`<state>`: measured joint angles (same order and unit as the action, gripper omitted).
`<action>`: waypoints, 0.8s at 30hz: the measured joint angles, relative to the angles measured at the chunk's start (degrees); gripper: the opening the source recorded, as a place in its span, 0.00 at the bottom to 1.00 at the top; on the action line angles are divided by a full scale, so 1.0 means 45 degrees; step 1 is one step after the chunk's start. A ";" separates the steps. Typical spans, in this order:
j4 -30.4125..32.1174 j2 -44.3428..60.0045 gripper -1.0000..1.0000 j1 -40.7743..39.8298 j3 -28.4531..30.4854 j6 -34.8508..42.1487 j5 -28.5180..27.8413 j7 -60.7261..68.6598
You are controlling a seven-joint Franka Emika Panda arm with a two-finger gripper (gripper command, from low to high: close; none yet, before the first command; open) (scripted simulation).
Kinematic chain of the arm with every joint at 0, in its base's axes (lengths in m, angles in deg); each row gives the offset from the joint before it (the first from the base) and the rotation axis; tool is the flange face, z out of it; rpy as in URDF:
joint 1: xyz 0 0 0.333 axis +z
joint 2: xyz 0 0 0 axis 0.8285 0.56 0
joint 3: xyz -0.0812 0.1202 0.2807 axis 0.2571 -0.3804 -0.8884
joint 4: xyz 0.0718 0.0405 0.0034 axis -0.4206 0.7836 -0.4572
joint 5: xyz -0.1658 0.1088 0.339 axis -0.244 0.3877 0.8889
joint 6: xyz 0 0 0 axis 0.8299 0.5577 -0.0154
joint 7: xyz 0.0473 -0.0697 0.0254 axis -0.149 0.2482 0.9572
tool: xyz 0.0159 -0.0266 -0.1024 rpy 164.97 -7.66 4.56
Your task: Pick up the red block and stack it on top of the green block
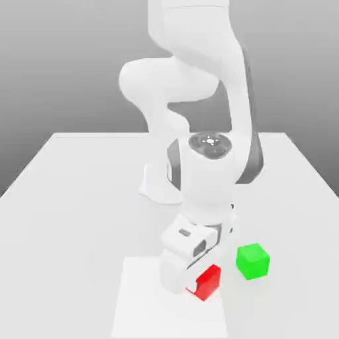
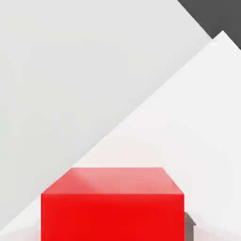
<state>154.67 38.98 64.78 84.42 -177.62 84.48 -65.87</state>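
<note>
So the pincer (image 1: 192,286) is clenching the red block (image 1: 208,283) down low, right over by the edge of the white square (image 1: 149,311) on the pale surface (image 1: 73,232). The green block (image 1: 253,261) is sitting nearby, toward the exterior view's right, not touching the red one.

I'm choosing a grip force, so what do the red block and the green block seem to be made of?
The red block looks like smooth, hard plastic, perhaps painted wood: flat, even color, crisp straight edges, no grain. The green block seems to be the same sort of material, with clean faces in plain bright green and sharp corners, though looks alone can't rule out painted wood.
</note>
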 joint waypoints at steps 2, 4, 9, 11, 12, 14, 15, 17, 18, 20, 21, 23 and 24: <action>0.0125 -0.0861 0.00 -0.0010 -0.0013 0.0736 0.0023 0.0018; 0.0260 -0.1746 0.00 -0.0014 -0.0029 0.1494 0.0017 0.0001; 0.0574 -0.2909 0.00 0.0906 -0.0578 0.2260 0.0454 -0.2760; 0.0702 -0.3265 0.00 0.1276 -0.0811 0.2462 0.0589 -0.4137; 0.0768 -0.3433 0.00 0.1415 -0.0945 0.2557 0.0642 -0.4840; 0.0902 -0.3752 0.00 0.1628 -0.1240 0.2738 0.0723 -0.6266; 0.0971 -0.3903 0.00 0.1704 -0.1421 0.2823 0.0758 -0.6985; 0.1113 -0.4188 0.00 0.1843 -0.1838 0.2986 0.0823 -0.8428; 0.1181 -0.4313 0.00 0.1856 -0.2110 0.3061 0.0875 -0.9121; 0.1272 -0.4377 0.00 0.1930 -0.2442 0.3063 0.0830 -1.0254; 0.1269 -0.4222 0.00 0.1900 -0.2505 0.2911 0.0703 -1.0529; 0.1237 -0.3779 0.00 0.1818 -0.2556 0.2493 0.0396 -1.0888; 0.1220 -0.3522 0.00 0.1783 -0.2552 0.2252 0.0227 -1.1033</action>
<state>160.16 23.13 72.80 72.93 -167.49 85.50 -115.52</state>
